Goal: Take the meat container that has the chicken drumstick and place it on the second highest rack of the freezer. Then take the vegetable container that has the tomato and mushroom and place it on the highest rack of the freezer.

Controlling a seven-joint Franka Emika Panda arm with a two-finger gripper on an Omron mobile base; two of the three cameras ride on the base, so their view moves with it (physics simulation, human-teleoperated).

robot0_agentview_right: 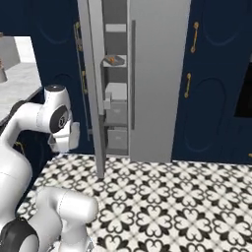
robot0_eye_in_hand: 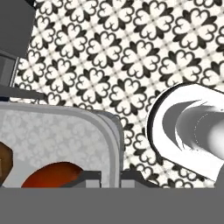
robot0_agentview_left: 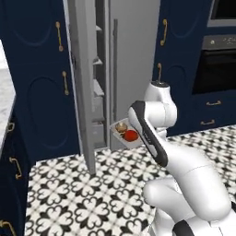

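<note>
My gripper (robot0_eye_in_hand: 110, 179) is shut on the rim of the vegetable container (robot0_eye_in_hand: 65, 131), a pale-grey tray held low above the tiled floor. The red tomato (robot0_eye_in_hand: 52, 175) and the brown edge of the mushroom (robot0_eye_in_hand: 3, 162) lie inside it. From the left base, the same container (robot0_agentview_left: 115, 125) with tomato (robot0_agentview_left: 131, 135) and mushroom (robot0_agentview_left: 121, 127) hangs in front of the open freezer (robot0_agentview_left: 99, 87), partly hidden by my forearm. Inside the freezer (robot0_agentview_right: 118, 113), the meat container (robot0_agentview_right: 113, 61) with the chicken drumstick (robot0_agentview_right: 112, 59) rests on the second highest rack (robot0_agentview_right: 120, 64). The highest rack (robot0_agentview_right: 116, 28) is bare.
The freezer's long grey door (robot0_agentview_left: 83, 83) stands open to the left, its edge close to the container. Dark navy cabinets (robot0_agentview_left: 41, 78) flank the freezer, with an oven (robot0_agentview_left: 216, 64) at the right. A marble counter (robot0_agentview_right: 19, 83) lies to the left. The floor (robot0_agentview_right: 162, 197) is patterned tile.
</note>
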